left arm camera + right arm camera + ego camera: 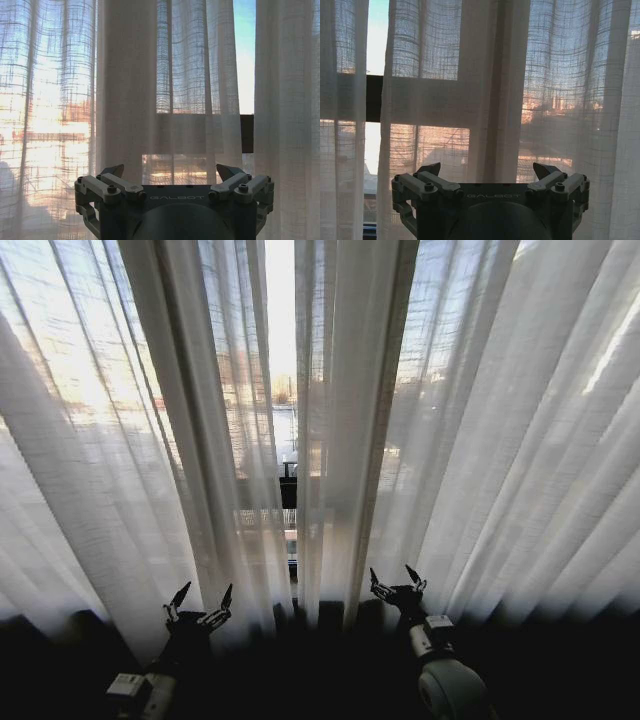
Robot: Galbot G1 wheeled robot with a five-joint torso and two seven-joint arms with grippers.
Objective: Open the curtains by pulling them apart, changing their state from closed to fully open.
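Two curtains are hanging across the window in front of the robot: the left curtain [120, 440] and the right curtain [480, 440]. They are not quite meeting at the centre, where a narrow gap is letting bare daylight through, so the task is judged to be near its start, with the panels mostly closed. Each panel's inner edge is falling as a thicker, darker fold beside that gap, and those folds are the likely places to take hold, since pulling from the inner edge would carry the whole panel outward. Two grippers are raised low in the scene, one under each panel. The left gripper [198, 605] is sitting near the foot of the left curtain's inner folds with its fingers spread apart and holding nothing; in the left wrist view the left gripper [172, 172] is facing the cloth squarely, its tips short of the fabric as far as can be judged. The right gripper [397, 581] is standing likewise released and empty below the right curtain's inner fold, and the right wrist view is showing the right gripper [487, 170] pointed at that thick fold. The mirrored placement is suggesting each arm is being assigned its own panel, so they can draw in opposite directions. A dark window bar [373, 98] is crossing behind the cloth. Count: two curtains, two grippers, one central gap.
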